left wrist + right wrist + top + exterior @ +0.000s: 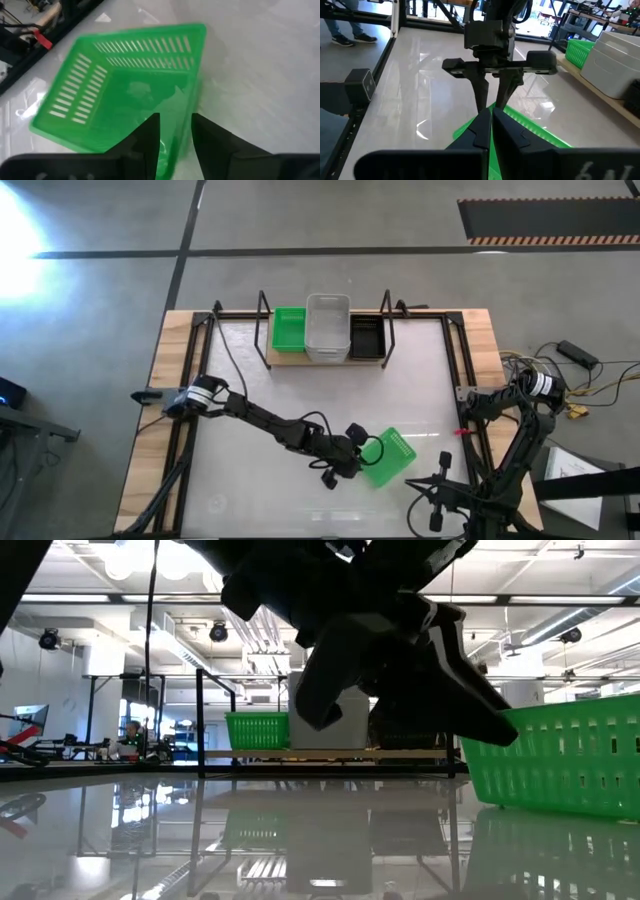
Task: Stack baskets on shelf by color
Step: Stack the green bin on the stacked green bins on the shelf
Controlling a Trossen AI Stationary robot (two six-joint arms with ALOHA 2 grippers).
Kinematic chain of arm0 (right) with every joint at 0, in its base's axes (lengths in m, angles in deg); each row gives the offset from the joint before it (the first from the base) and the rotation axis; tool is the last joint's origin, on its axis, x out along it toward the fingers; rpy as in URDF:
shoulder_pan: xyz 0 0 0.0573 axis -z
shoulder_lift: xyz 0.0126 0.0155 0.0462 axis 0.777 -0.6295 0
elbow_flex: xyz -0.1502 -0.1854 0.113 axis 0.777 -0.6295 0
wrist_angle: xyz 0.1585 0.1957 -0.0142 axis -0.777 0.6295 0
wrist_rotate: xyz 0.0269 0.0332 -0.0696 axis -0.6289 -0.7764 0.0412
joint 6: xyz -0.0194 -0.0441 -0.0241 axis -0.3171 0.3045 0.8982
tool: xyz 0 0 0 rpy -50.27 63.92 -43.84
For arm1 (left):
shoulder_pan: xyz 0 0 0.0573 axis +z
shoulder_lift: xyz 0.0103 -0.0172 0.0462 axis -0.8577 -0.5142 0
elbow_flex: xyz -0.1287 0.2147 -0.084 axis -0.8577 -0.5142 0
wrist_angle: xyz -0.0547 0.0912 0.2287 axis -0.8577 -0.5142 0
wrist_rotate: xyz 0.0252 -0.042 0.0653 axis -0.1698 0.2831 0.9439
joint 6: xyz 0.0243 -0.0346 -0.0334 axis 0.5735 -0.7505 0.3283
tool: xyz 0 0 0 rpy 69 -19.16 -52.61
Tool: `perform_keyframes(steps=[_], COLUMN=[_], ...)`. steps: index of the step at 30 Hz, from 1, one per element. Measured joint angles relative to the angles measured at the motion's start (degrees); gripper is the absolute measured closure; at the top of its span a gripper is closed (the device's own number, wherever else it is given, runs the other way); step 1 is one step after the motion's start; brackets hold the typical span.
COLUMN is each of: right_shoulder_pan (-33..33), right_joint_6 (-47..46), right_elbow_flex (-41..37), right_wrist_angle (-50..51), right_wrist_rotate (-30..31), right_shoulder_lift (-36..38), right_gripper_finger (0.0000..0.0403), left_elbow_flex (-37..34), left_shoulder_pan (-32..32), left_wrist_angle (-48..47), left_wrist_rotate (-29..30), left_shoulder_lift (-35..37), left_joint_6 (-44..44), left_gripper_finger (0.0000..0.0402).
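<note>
A green basket [388, 457] stands on its bottom on the white table top, near the front and right of the middle. My left gripper [175, 117] reaches it from the table's left and is closing on one of its side walls. The shelf [325, 361] stands at the far middle. On its plank stand a green basket [289, 328], a stack of translucent white baskets [328, 327] and a black basket [366, 335]. My right gripper [425, 492] hangs shut at the table's near right corner, holding nothing. My left gripper has the green basket's side wall [176, 106] between its two fingers, close to a corner. One finger [149, 137] is inside the basket and one [210, 145] outside. The fingers slant down from the table's left. The basket's bottom [560, 805] rests on the table.
Black frame rails [455, 365] run along the table's left and right sides on the wooden border. Cables [585, 380] lie on the floor at the right. The white top between the shelf and the near basket is bare.
</note>
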Motion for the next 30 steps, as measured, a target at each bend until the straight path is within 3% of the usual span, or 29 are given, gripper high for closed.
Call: perform_keyframes(steps=[9,17,25,30], right_shoulder_pan=[0.00,0.00,0.00,0.00], right_joint_6=[0.02,0.02,0.04,-0.04], right_elbow_flex=[0.00,-0.02,-0.09,-0.45], right_wrist_angle=[0.04,0.07,0.05,0.12], right_wrist_rotate=[0.00,-0.02,-0.07,-0.15], right_shoulder_lift=[0.00,0.01,0.00,0.00], right_gripper_finger=[0.0394,0.0394,0.0394,0.0394], left_elbow_flex=[-0.84,-0.40,-0.41,-1.09], left_shoulder_pan=[-1.03,-2.08,-7.29,-12.44], left_wrist_angle=[-0.08,1.56,-2.57,-14.52], left_wrist_rotate=[-0.15,1.17,21.83,39.68], left_shoulder_lift=[0.02,0.02,5.30,13.36], left_joint_6=[-0.04,-3.11,-5.82,-8.68], left_gripper_finger=[0.0317,0.0395,0.0400,0.0400])
